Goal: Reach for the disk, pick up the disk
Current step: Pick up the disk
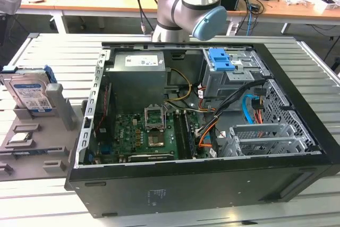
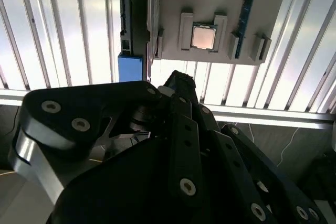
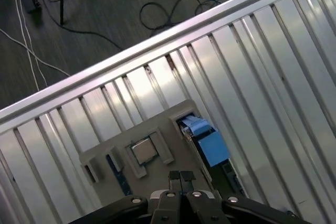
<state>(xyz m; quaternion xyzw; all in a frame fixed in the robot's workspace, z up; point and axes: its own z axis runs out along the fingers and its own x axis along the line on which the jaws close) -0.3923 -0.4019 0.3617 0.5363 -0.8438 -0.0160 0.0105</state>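
The disk [image 1: 29, 91] is a silver-grey hard drive with a white-and-blue label and blue side rails. It stands on edge in a grey holder [image 1: 58, 110] at the exterior view's left, outside the computer case. In both wrist views I see it edge-on from above, its blue rail [image 3: 209, 142] [image 2: 130, 67] facing the camera. My gripper [image 3: 181, 178] hangs high above the holder with its two fingertips pressed together, shut and holding nothing. It is well apart from the disk and sits closer over the holder's middle.
A small square processor chip [image 3: 144, 150] [image 2: 203, 37] lies in a slot of the grey holder beside the disk. The open computer case [image 1: 202, 126] stands on the slatted metal table [image 1: 313, 57]. The arm's base [image 1: 191, 9] rises behind the case. Cables lie on the floor [image 3: 157, 9].
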